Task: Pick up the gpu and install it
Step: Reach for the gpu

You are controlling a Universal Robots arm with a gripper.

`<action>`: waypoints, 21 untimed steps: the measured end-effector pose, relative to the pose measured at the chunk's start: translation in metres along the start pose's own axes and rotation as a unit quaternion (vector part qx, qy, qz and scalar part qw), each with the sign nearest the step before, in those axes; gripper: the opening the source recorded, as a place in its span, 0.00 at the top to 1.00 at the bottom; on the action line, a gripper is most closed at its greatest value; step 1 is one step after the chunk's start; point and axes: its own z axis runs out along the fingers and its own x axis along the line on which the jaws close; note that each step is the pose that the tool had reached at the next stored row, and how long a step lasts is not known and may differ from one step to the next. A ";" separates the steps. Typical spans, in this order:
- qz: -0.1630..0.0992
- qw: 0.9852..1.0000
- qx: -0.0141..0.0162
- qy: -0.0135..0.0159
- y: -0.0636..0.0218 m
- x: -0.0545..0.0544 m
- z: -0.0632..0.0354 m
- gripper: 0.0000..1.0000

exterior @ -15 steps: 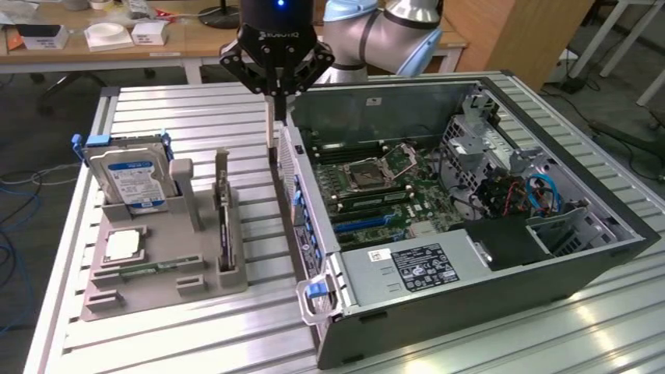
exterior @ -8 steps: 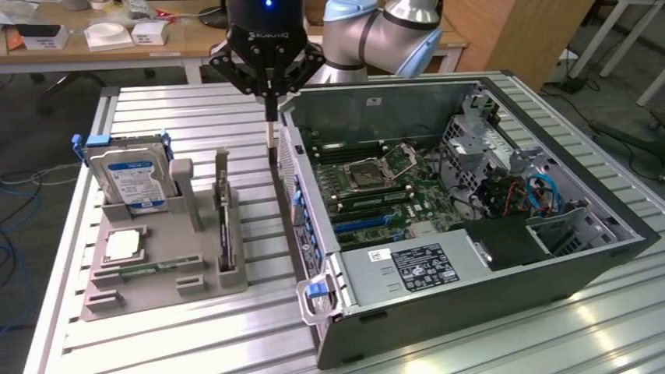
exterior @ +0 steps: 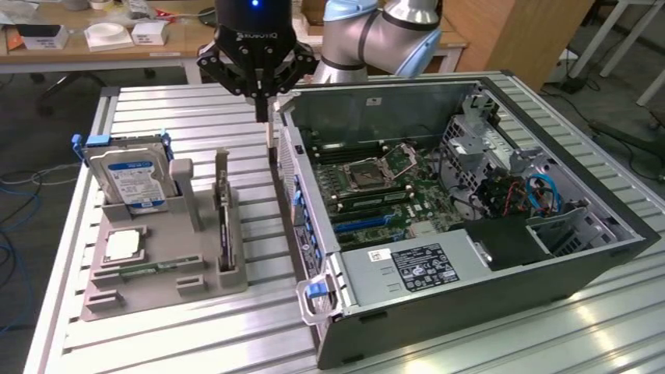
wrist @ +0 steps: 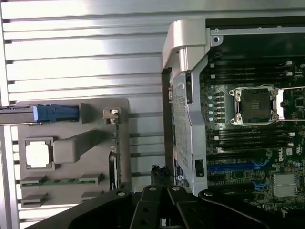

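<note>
Nearest the lens: my gripper (wrist: 161,180), fingers pinched fully together with nothing between them. In the exterior view it hangs at upper centre, over the gap between the gray parts tray (exterior: 208,284) and the open computer case (exterior: 437,312). Task item: gpu (exterior: 224,218), standing on edge in the tray slot nearest the case, left of centre in the exterior view, untouched and well below my fingertips. Same tray: hard drive (exterior: 130,179), upright, blue-white label; processor chip (exterior: 123,244), lying flat. Case contents: motherboard (exterior: 374,187), exposed. Handling note, my judgement: the pick is not yet made. It calls for parted jaws centred square across the card's thin top edge, then a straight vertical lift so the slot cannot bind.
</note>
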 end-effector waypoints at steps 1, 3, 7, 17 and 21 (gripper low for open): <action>0.000 1.000 0.000 0.000 -0.0001 0.001 0.0000 0.90; 0.000 1.000 0.000 0.000 -0.0004 0.005 -0.0001 0.90; 0.000 1.000 0.000 0.000 -0.0010 0.012 -0.0001 0.90; 0.000 1.000 0.000 0.000 -0.0026 0.032 -0.0001 0.90; 0.000 1.000 0.000 0.000 -0.0032 0.038 -0.0002 0.90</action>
